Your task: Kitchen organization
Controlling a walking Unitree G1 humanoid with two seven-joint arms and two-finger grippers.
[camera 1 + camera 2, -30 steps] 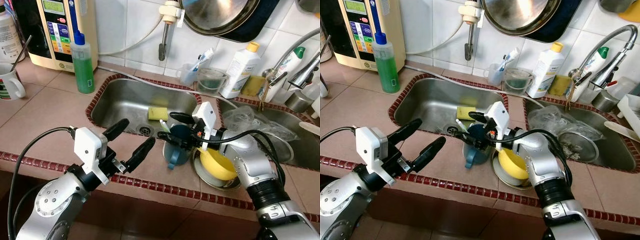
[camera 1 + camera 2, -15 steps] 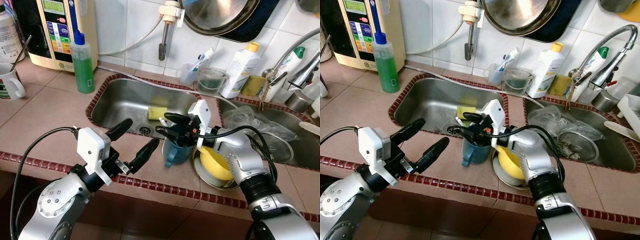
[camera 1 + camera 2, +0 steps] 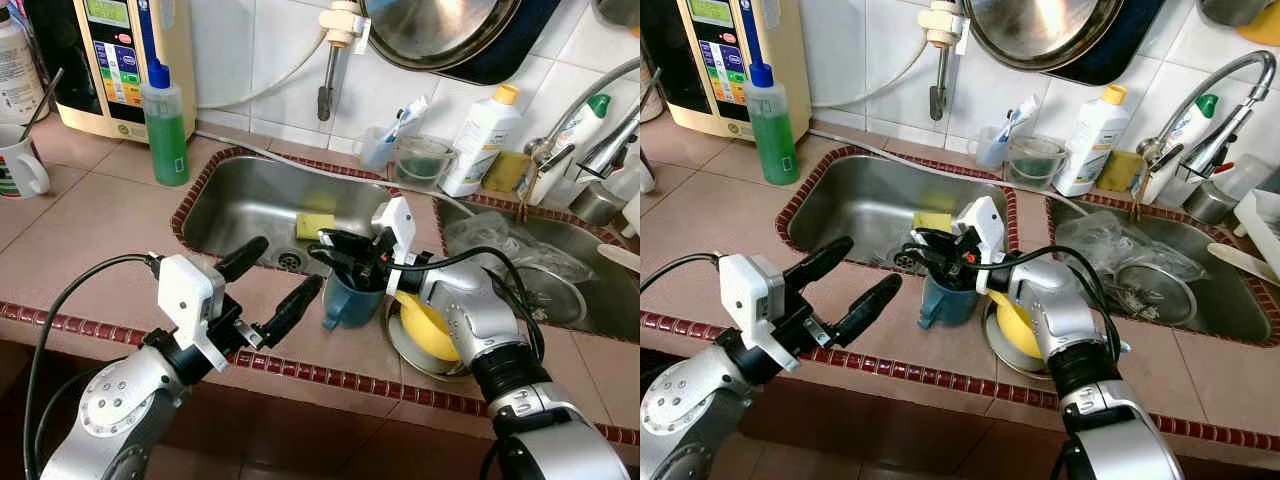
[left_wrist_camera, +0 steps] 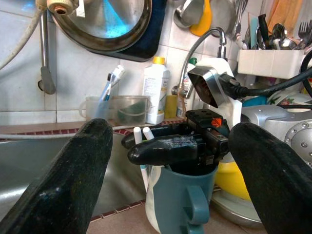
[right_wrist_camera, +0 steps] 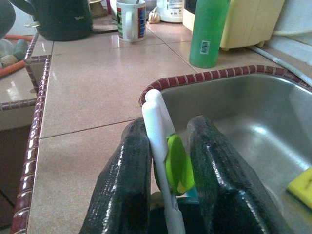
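left claw point(image 3: 270, 285) spread, right claw point(image 3: 335, 256) clamped

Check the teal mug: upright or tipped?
Upright: the teal mug stands on the counter, mouth up, right gripper reaching in.

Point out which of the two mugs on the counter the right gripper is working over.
The teal mug at the sink's front edge, beside the yellow bowl. The right gripper sits right over its mouth. The white mug stands far off at the counter's left end.
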